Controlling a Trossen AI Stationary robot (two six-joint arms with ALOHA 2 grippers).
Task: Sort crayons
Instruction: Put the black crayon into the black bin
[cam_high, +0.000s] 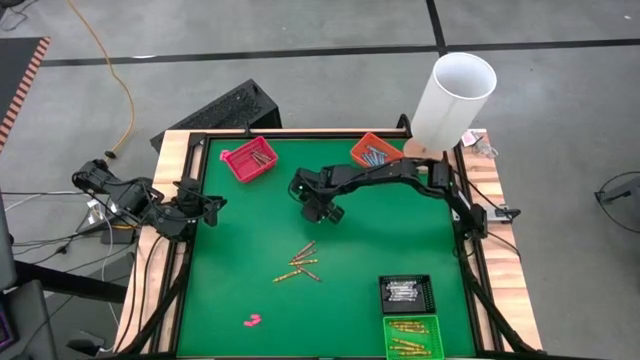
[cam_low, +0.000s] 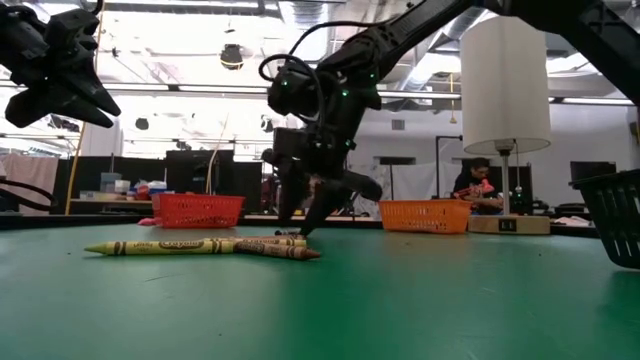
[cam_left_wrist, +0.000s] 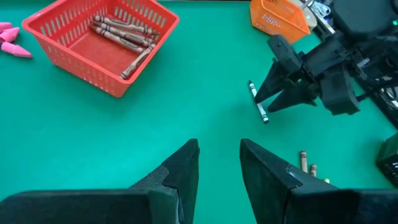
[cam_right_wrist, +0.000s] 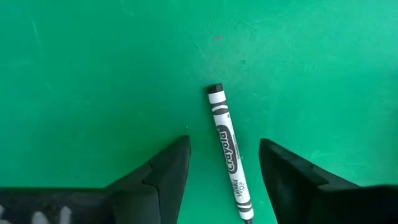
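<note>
Two spread fingers of the right hand (cam_right_wrist: 224, 180) straddle a black-and-white crayon (cam_right_wrist: 228, 149) lying flat on the green bench (cam_high: 230, 250), not clenched on it. Nearby lies a loose cluster of crayons (cam_high: 300, 263) (yellowish and brown). Beyond, a red basket (cam_high: 249, 159) holds more. At the bench's left edge the left hand (cam_left_wrist: 217, 171) hovers released, gripping nothing.

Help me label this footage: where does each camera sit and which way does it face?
High: overhead, straight down on the green table; both arms show.
Low: table height, level across; right gripper descends.
Left wrist: past its own open fingers toward the red basket.
Right wrist: down past open fingers straddling the black-and-white crayon.
Shared: that crayon also shows in the left wrist view.
</note>
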